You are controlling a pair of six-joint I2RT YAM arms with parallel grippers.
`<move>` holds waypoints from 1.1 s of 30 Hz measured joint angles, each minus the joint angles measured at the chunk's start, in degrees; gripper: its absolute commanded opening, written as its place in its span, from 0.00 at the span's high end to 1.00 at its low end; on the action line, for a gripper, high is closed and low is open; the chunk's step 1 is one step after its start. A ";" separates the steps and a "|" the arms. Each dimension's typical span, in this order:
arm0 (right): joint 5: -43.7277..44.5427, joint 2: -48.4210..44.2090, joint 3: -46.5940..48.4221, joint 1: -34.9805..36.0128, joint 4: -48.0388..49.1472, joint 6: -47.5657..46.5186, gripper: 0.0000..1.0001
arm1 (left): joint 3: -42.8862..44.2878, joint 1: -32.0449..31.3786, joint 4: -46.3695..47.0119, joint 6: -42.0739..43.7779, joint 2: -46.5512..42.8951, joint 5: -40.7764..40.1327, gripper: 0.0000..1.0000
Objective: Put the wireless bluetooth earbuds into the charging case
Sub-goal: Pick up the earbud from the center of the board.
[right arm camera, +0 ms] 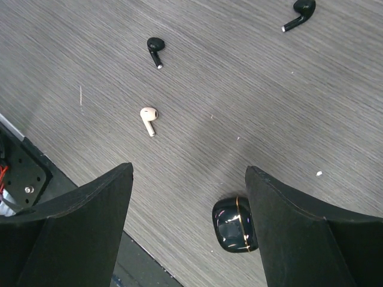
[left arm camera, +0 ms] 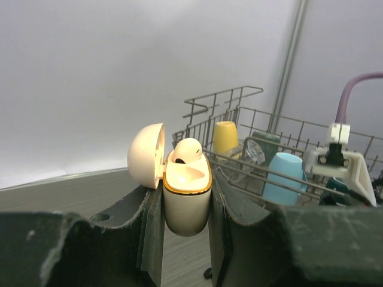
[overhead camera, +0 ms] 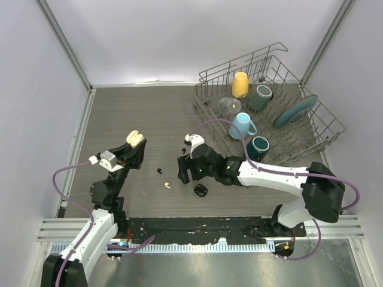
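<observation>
My left gripper point(left arm camera: 186, 209) is shut on an open cream charging case point(left arm camera: 187, 197), holding it above the table with the lid swung left. One cream earbud point(left arm camera: 187, 149) sits in it, and the other socket shows empty. From above, that case point(overhead camera: 136, 139) is at the left. On the table lie a cream earbud point(right arm camera: 148, 118), a black earbud point(right arm camera: 155, 49) and a second black earbud point(right arm camera: 301, 12). A closed black case point(right arm camera: 234, 224) lies by my right finger. My right gripper point(right arm camera: 188, 172) hangs open above the table, holding nothing.
A wire dish rack point(overhead camera: 326, 134) at the back right holds a yellow cup point(overhead camera: 240, 84), a blue mug point(overhead camera: 242, 125), dark green mugs and a teal plate point(overhead camera: 295, 110). The black rail point(overhead camera: 203, 227) runs along the near edge. Grey walls enclose the table.
</observation>
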 measured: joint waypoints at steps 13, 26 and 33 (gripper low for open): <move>0.11 12.39 3.69 3.45 3.17 -0.20 0.24 | 0.00 0.04 -10.08 1.66 -12.87 -5.73 1.00; -1.88 20.17 11.13 4.63 3.91 -0.04 0.33 | 0.00 0.04 -18.71 1.79 -22.49 -6.88 1.00; -2.80 22.45 12.72 5.33 3.17 0.02 0.39 | 0.00 0.04 -20.57 1.79 -23.34 -7.02 1.00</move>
